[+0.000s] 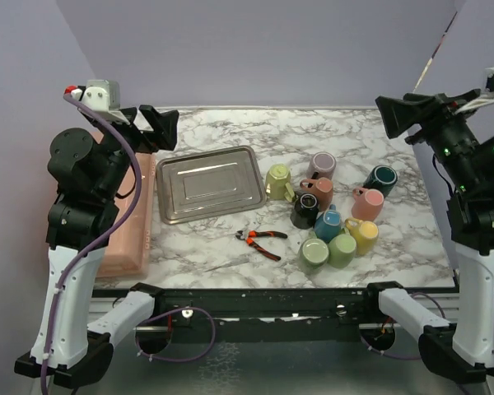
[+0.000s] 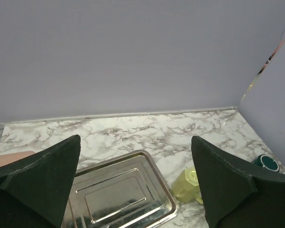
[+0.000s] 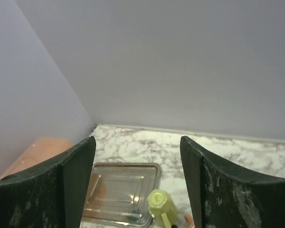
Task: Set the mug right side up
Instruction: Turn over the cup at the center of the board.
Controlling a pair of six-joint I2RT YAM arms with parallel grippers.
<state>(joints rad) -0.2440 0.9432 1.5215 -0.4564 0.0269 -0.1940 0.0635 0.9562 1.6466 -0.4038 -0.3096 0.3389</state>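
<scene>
A lime-green mug (image 1: 278, 181) stands upside down, base up, on the marble table just right of the steel tray (image 1: 207, 185). It also shows in the left wrist view (image 2: 187, 186) and the right wrist view (image 3: 161, 204). My left gripper (image 1: 160, 127) is open and empty, high above the table's back left, with its jaws wide apart in its own view (image 2: 135, 140). My right gripper (image 1: 399, 115) is open and empty, high above the back right, and also shows in its own view (image 3: 137, 140). Both are far from the mug.
Several other mugs cluster right of the lime one, among them a mauve (image 1: 321, 164), a teal (image 1: 381, 177), a black (image 1: 305, 210) and a yellow one (image 1: 364, 234). Orange-handled pliers (image 1: 259, 240) lie in front of the tray. A pink bin (image 1: 132, 222) lines the left edge.
</scene>
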